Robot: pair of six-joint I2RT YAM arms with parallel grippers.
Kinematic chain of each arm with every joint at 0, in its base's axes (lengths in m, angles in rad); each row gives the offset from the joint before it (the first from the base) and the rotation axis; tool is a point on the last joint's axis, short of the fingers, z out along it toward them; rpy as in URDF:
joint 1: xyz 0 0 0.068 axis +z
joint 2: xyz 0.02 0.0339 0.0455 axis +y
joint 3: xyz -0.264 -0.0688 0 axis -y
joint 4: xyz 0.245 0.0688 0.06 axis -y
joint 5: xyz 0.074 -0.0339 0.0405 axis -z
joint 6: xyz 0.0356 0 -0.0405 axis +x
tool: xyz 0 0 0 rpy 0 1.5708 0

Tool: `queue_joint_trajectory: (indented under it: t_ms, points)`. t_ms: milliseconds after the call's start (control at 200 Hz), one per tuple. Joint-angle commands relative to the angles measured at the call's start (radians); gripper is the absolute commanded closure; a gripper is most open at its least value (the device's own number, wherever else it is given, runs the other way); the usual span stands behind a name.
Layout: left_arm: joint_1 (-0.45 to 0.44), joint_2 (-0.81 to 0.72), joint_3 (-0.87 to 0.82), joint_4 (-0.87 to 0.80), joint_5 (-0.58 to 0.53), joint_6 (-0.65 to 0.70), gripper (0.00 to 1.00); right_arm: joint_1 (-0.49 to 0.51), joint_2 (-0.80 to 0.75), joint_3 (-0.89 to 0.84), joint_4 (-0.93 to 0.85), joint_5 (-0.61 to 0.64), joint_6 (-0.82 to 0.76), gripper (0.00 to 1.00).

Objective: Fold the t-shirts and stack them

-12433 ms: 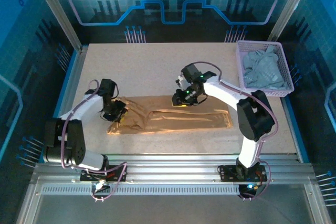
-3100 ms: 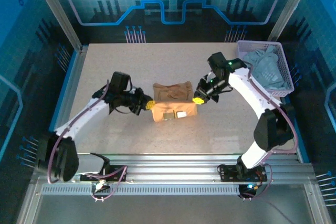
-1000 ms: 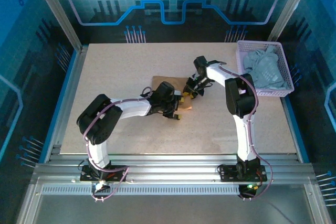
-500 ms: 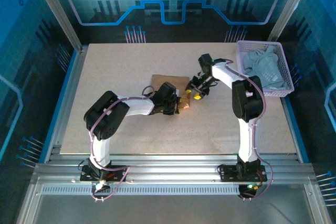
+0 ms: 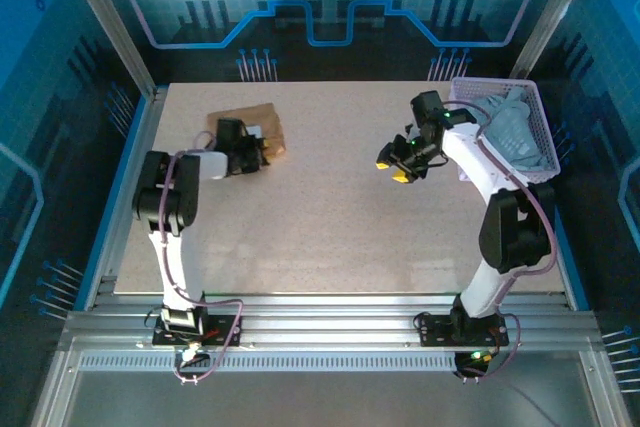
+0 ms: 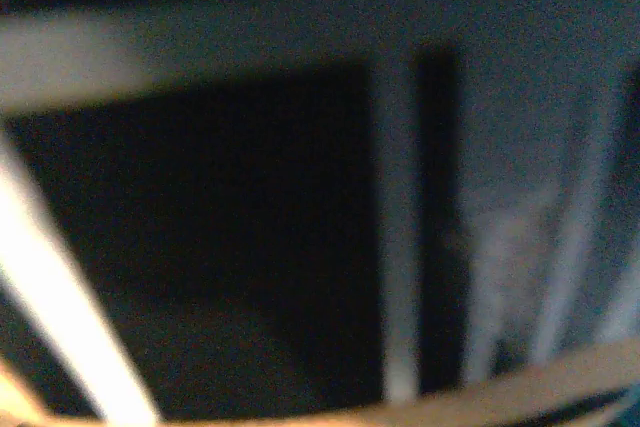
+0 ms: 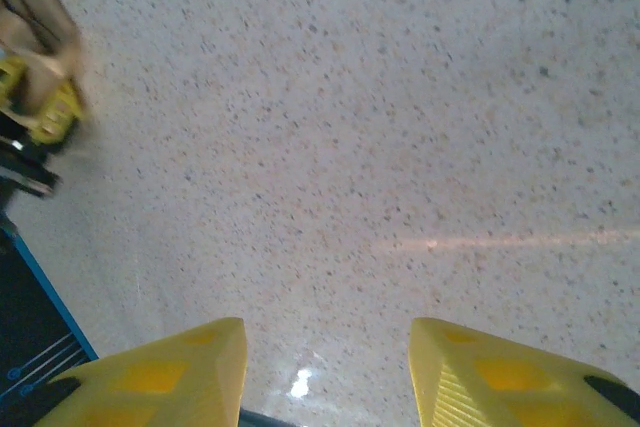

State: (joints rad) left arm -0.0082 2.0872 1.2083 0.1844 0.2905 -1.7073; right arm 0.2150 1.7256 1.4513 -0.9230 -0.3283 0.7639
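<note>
Overhead, a speckled beige table [image 5: 330, 237] carries a lavender mesh basket [image 5: 461, 132] at its 2 o'clock corner, with the grey-blue t-shirt [image 5: 515, 137] crumpled inside. The tan t-shirt [image 5: 255, 119] lies as a small folded packet at 10 o'clock, well apart from the basket. The step in hand looks to be moving the folded tan packet aside to the back left corner. Fetching the grey-blue shirt afterwards would go best with the cloth pinched by one edge near the collar, lifted straight up clear of the mesh wall so the basket does not drag, then spread flat mid-table. The folded packet should be let go gently so its layers do not slide. The right gripper [image 5: 393, 169] hovers above bare table at 1 o'clock, near the basket. Its wrist view shows both yellow fingers [image 7: 170, 367] spread apart with nothing between them. The left gripper [image 5: 255, 152] is moving fast at the packet's near edge, taking it along. It is pinching cloth, just about to let go.
</note>
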Motion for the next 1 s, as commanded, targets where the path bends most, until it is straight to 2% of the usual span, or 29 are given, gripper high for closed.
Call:
queue_joint_trajectory:
  t_ms: [0, 85, 125, 240, 475, 640, 845, 990]
  points:
    - [0.152, 0.103, 0.162, -0.241, 0.138, 0.376, 0.66, -0.002, -0.045, -0.033, -0.030, 0.005, 0.012, 0.52]
    - [0.224, 0.169, 0.336, -0.496, 0.164, 0.581, 0.62, -0.003, -0.050, -0.044, -0.027, 0.006, 0.016, 0.52]
    - [0.250, 0.188, 0.366, -0.531, 0.170, 0.619, 0.60, -0.003, -0.051, -0.047, -0.022, 0.005, 0.018, 0.52]
    - [0.301, 0.216, 0.364, -0.433, 0.209, 0.553, 0.59, 0.000, -0.042, -0.042, -0.014, 0.005, 0.024, 0.52]
    - [0.303, 0.306, 0.505, -0.417, 0.248, 0.510, 0.56, 0.021, -0.019, -0.008, -0.019, 0.006, 0.018, 0.52]
    - [0.277, 0.244, 0.451, -0.321, 0.293, 0.446, 0.58, 0.026, -0.064, -0.055, 0.035, 0.004, 0.027, 0.51]
    - [0.229, 0.118, 0.256, -0.132, 0.310, 0.318, 0.62, 0.028, -0.070, -0.070, 0.051, -0.007, 0.032, 0.51]
    - [0.203, 0.018, 0.164, -0.100, 0.302, 0.287, 0.64, 0.031, -0.079, -0.078, 0.057, -0.008, 0.032, 0.51]
